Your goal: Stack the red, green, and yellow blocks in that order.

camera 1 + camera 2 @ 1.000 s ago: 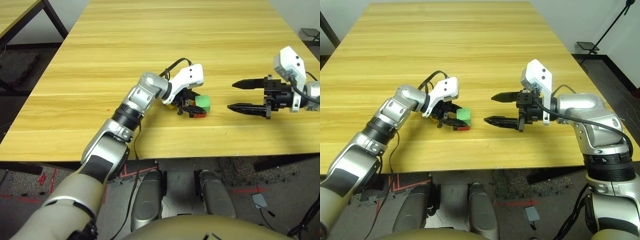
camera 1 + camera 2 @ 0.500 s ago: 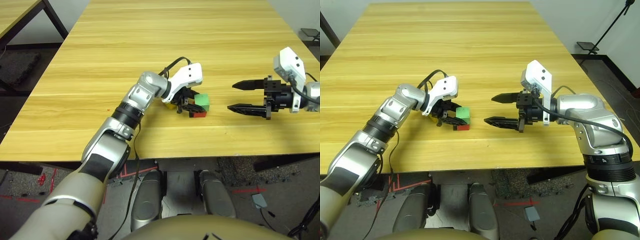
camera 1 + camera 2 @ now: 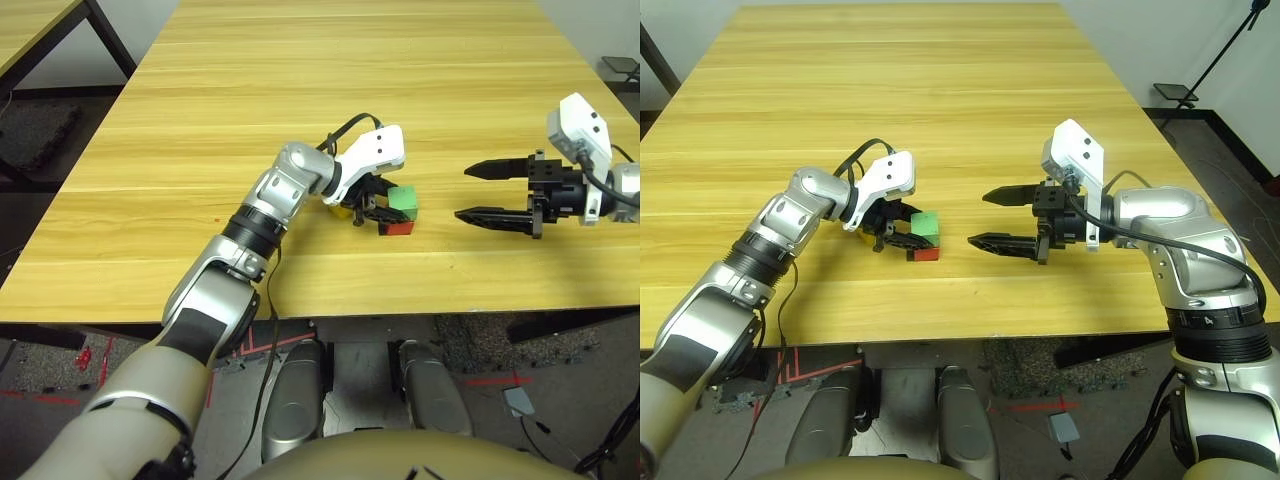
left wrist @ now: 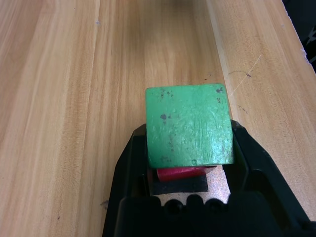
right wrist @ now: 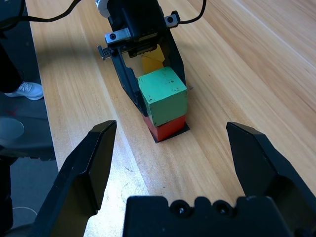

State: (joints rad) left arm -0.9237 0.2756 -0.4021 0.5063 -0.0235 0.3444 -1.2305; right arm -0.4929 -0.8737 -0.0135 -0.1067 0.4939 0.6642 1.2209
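Note:
The green block [image 3: 401, 201] rests on the red block [image 3: 397, 228], slightly askew, and the stack stands on a flat black patch [image 4: 177, 185] near the table's front edge. My left gripper [image 3: 385, 210] reaches in from the left, its black fingers [image 4: 131, 168] pressed against both sides of the green block [image 5: 163, 96]. The yellow block [image 5: 153, 61] lies just behind those fingers, half hidden under the left wrist. My right gripper [image 3: 463, 192] hovers a short way right of the stack, open and empty, pointing at it.
The wooden table [image 3: 300, 80] stretches bare far behind the stack. Its front edge runs close below both grippers. A second table corner [image 3: 40, 30] and dark floor lie at the far left.
My left gripper has shifted slightly back and to the left, and the green block shifted a little with it on the red block. The right arm has held still.

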